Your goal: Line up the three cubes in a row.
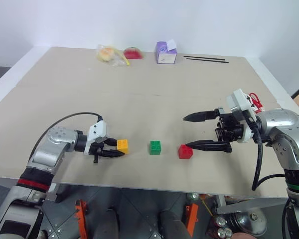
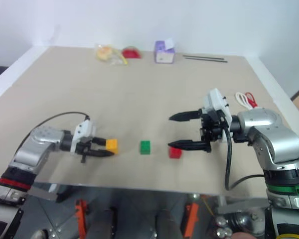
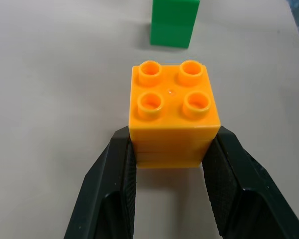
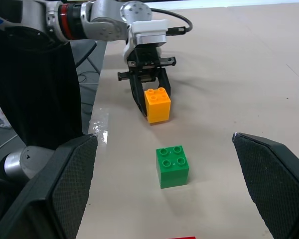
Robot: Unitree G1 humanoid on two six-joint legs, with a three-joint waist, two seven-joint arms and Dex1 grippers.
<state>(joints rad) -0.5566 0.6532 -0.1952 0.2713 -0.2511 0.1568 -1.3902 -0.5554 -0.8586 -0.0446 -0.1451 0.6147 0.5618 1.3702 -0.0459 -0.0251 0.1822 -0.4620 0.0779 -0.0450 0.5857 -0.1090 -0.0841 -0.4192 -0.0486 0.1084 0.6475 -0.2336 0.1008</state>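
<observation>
Left pincer (image 1: 120, 151) clamped on yellow-orange cube (image 1: 122, 145), cube sitting on desk (image 1: 139, 99) near front edge. Right pincer (image 1: 186, 133) spread wide, nothing held; lower finger tip well above desk. Green cube (image 1: 155, 147) sits between the other two, apart from both. All three roughly in one line.

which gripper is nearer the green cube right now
Left, narrowly. The left gripper, shut on the yellow-orange cube, sits just to the robot's left of the green cube. The right gripper hangs open beyond the red cube.
</observation>
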